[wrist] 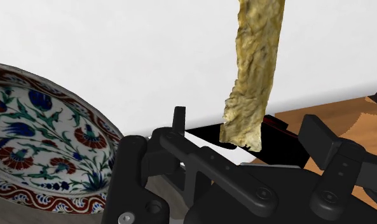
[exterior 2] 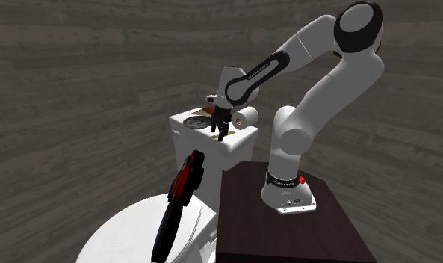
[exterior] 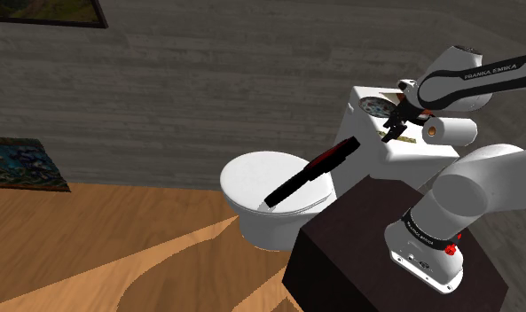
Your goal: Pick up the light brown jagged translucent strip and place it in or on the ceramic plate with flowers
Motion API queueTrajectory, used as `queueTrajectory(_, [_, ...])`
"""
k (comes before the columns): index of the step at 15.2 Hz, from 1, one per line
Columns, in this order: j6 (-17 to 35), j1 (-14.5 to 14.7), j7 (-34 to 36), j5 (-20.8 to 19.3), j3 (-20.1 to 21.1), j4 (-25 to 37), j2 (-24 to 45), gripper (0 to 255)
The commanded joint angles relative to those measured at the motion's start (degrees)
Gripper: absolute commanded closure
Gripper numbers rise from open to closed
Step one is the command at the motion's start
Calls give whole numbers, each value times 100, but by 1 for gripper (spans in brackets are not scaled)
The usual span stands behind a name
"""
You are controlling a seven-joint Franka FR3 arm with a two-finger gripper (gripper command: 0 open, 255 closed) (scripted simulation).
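In the shoulder view the white arm reaches from its dark stand over a white toilet tank. The black gripper points down at the tank's top, just beside the plate that rests there. A white paper roll shows near the gripper, on the side away from the plate. A black and red tool lies across the closed toilet lid, and a wooden floor spreads below.

In the second exterior view the gripper hangs low over the tank top, between the plate and the paper roll. The black and red tool rises in the foreground above the toilet lid, and the stand sits at this view's lower right.

In the wrist view the gripper is open, its two black fingers standing well apart. The light brown, jagged strip lies lengthwise on the white tank top. Its near end reaches over the top's edge and sits between the fingers, touching neither. The plate, painted with blue and red flowers on green stems inside a red patterned rim, lies beside the strip and apart from it. The strip is wholly outside the plate.
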Motion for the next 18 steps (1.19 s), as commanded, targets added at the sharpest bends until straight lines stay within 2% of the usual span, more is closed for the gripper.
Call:
queueTrajectory(1, [0, 0, 0, 0, 0, 0, 0, 0])
queueTrajectory(2, [0, 0, 0, 0, 0, 0, 0, 0])
queueTrajectory(3, [0, 0, 0, 0, 0, 0, 0, 255])
queueTrajectory(12, [2, -3, -3, 3, 3, -1, 2, 255])
queueTrajectory(18, [-679, -75, 82, 103, 284, 231, -453, 255])
